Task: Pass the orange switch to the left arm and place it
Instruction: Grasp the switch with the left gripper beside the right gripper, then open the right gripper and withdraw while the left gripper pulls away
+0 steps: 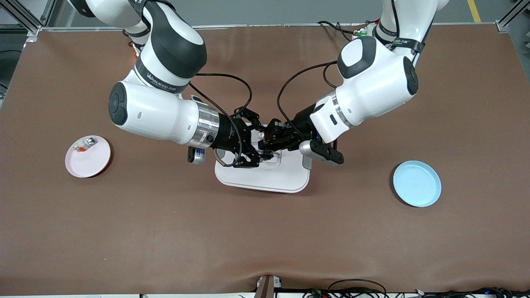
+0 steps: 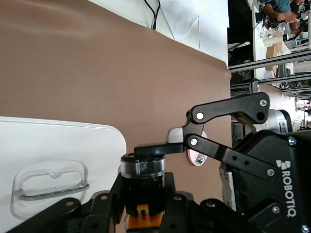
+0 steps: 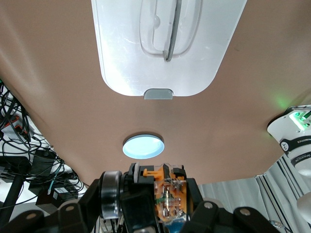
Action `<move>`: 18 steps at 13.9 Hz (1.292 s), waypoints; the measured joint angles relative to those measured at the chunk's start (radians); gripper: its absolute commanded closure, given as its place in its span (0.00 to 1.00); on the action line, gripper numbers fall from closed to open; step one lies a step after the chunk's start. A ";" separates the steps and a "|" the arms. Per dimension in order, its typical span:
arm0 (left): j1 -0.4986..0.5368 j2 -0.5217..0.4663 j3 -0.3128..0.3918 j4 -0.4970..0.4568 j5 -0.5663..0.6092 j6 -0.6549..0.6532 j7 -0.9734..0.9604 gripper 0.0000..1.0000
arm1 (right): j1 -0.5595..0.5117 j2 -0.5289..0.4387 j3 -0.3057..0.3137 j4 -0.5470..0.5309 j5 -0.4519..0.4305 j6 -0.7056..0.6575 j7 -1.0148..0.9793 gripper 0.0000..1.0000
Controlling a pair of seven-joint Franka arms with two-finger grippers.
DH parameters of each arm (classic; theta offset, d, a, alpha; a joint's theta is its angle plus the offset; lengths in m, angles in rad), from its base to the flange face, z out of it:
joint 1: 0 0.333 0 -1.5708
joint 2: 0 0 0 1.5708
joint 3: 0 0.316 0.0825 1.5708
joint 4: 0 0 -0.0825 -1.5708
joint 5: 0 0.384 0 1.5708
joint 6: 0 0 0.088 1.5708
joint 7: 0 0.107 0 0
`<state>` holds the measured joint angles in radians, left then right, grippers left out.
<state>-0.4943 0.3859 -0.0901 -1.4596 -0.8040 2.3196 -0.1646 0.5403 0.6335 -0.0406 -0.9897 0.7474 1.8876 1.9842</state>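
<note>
Glossy white plastic box [image 1: 285, 178] with smooth lid, on matt brown cloth-like table cover [image 1: 165, 231].

We look down on the white box [image 3: 165, 43], its recessed lid handle and one grey side clip [image 3: 159, 93] facing us on the brown table [image 3: 53, 97]. A light-blue plate [image 3: 143, 146] lies near that clip. An orange part [image 3: 167, 196], probably the orange switch, sits between black gripper parts.
</note>
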 measured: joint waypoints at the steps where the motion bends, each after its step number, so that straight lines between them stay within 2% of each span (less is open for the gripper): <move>1: -0.001 0.000 0.000 0.000 0.000 0.003 0.000 1.00 | -0.001 0.000 0.000 0.000 0.000 -0.001 0.000 0.00; 11: 0.003 -0.003 0.005 -0.007 0.000 0.002 0.009 1.00 | -0.034 -0.001 0.000 0.037 0.004 -0.037 -0.012 0.00; 15: 0.034 -0.036 0.008 -0.007 0.022 -0.080 0.009 1.00 | -0.233 -0.004 0.051 0.080 0.006 -0.289 -0.248 0.00; 18: 0.075 -0.084 0.010 -0.007 0.119 -0.211 0.007 1.00 | -0.392 -0.006 0.060 0.087 0.009 -0.497 -0.491 0.00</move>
<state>-0.4194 0.3022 -0.0800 -1.4666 -0.6850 2.1084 -0.1571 0.1480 0.6277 0.0198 -0.9026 0.7559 1.3906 1.4930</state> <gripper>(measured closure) 0.656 0.000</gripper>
